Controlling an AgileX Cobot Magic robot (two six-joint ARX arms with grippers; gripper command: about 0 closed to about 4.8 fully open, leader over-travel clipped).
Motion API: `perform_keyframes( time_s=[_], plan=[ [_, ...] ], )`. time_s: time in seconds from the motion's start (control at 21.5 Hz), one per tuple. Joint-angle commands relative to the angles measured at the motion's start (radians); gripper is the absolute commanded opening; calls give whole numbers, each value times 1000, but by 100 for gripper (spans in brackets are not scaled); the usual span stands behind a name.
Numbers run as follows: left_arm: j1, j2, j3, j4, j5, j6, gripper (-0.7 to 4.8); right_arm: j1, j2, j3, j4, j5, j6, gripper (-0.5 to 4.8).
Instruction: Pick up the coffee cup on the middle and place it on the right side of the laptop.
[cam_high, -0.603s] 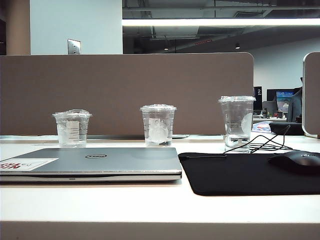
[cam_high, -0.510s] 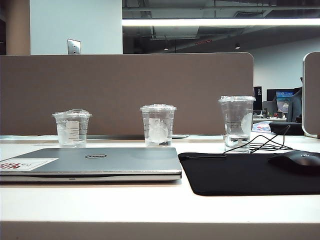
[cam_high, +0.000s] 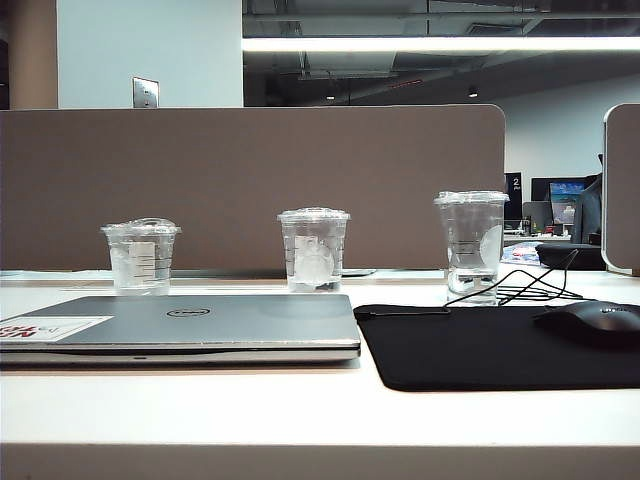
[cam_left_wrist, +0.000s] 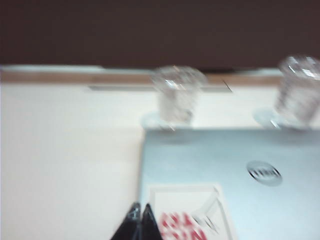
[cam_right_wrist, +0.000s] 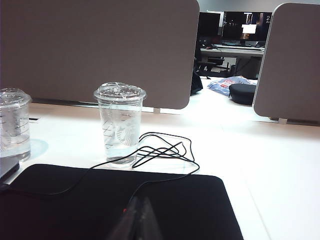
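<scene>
The right gripper (cam_right_wrist: 138, 210) shows only in its wrist view, with its fingertips pressed together and empty, held well above the table, short of the black mouse pad (cam_right_wrist: 115, 200); the left gripper (cam_left_wrist: 140, 220) also has its tips closed on nothing, and it hangs above the near left corner of the laptop (cam_left_wrist: 225, 170), just beside the white-and-red sticker (cam_left_wrist: 192, 215). In the exterior view neither arm can be seen, so I judge that the task is at its very beginning: the reach is not yet made. The coffee cup (cam_high: 313, 250) stands upright in the middle of the row, on the table behind the far right part of the laptop (cam_high: 190, 325), between the shorter dome-lidded cup (cam_high: 140, 257) on the left and the taller clear cup (cam_high: 471, 245) on the right. The next move calls for one gripper to spread its fingers, go over the laptop or the pad to the middle cup, and close gently, because thin plastic may bend. A thin black cable (cam_high: 520, 290) and the mouse (cam_high: 590, 322) lie at the right side, so the place to set it down is a little crowded. Against the earlier frame, the whole exterior picture sits slightly more to the left; the things themselves seem not to have moved.
</scene>
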Motion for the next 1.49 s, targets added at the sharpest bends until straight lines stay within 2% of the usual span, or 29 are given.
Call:
perform_keyframes(
  time_s=[0.05,0.19,0.37,0.46,0.6,0.7,0.84,0.93,0.97,1.02,1.11,1.21,1.25,1.35,1.39,1.49],
  plan=[
    [-84,15,3,-40,3,4,-5,0,-2,-5,22,4,197,-1],
    [-206,41,3,-37,3,4,-5,1,-2,-5,16,-16,441,0],
    [-277,87,3,-37,3,4,-5,1,-2,-4,-56,-98,486,-1],
    [-307,122,3,-37,3,4,-5,1,-2,-4,-97,-128,550,-1],
    [-339,131,3,-36,3,4,-5,1,-1,-2,-102,-293,558,-1],
    [-343,131,3,-37,3,4,-5,1,4,8,-104,-383,612,1],
    [-343,131,3,-40,3,4,-5,1,27,59,-99,-356,620,28],
    [-343,130,3,-41,3,4,-5,1,110,100,-47,-348,612,56],
    [-343,129,3,-42,3,4,-5,9,228,128,39,-390,608,68],
    [-343,129,3,-41,3,4,-5,21,297,144,89,-401,598,89],
    [-343,128,3,-41,3,4,-5,113,620,245,257,-402,482,205],
    [-343,128,3,-44,3,4,-5,177,818,325,328,-385,368,366],
    [-343,128,3,-43,3,4,-5,231,1012,419,372,-352,270,479],
    [-343,123,3,-43,3,4,-5,272,1301,577,390,-335,173,479],
    [-343,121,3,-44,3,4,-5,275,1380,618,410,-336,166,479],
    [-342,101,3,-43,3,4,-5,275,1632,734,559,-375,178,479]
  ],
)
